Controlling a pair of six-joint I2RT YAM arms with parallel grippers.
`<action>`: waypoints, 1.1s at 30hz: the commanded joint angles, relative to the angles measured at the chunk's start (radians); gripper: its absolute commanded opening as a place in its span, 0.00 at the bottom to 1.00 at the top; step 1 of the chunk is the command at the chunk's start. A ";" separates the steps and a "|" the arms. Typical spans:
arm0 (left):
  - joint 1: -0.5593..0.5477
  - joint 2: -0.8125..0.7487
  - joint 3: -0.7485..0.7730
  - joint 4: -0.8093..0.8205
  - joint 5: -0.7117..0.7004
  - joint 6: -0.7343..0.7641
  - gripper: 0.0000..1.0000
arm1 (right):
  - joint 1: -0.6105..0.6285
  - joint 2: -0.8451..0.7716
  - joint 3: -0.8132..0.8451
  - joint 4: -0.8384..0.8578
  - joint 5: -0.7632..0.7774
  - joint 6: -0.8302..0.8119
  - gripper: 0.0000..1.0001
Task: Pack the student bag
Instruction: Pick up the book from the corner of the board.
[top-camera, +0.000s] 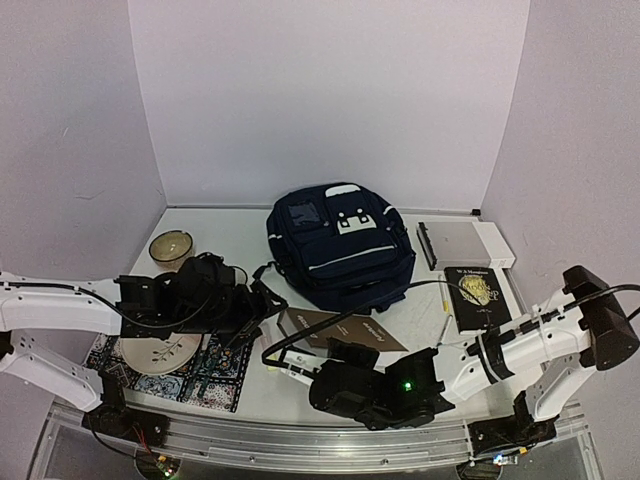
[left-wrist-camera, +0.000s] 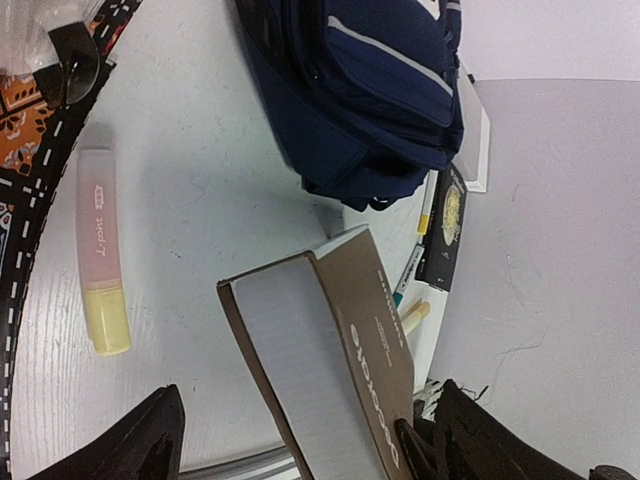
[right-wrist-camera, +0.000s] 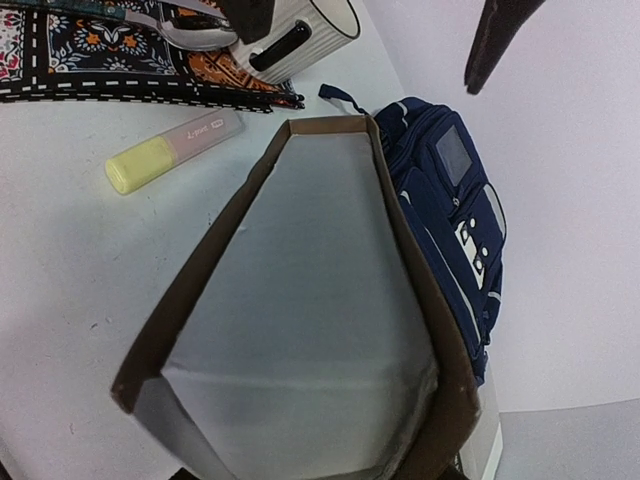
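Left fingers (left-wrist-camera: 140, 445) were open; my right fingers (right-wrist-camera: 495, 40) held the tilted book (left-wrist-camera: 330, 350). Weak hold would've dropped it on the table (top-camera: 230, 235), short of the bag (top-camera: 340, 250).

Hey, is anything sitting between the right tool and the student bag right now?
Only the brown book, which the right tool itself grips; its far edge points at the student bag. The yellow highlighter lies off to one side on the table, out of the line.
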 joint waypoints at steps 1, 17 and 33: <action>0.002 0.043 0.015 0.090 0.046 -0.044 0.88 | 0.011 -0.038 0.031 0.001 -0.010 -0.007 0.27; 0.006 0.169 -0.015 0.338 0.161 -0.108 0.52 | 0.020 -0.038 0.075 0.011 0.013 -0.058 0.27; 0.063 -0.012 -0.006 0.362 0.029 0.006 0.09 | 0.023 -0.141 0.141 -0.041 -0.101 -0.116 0.83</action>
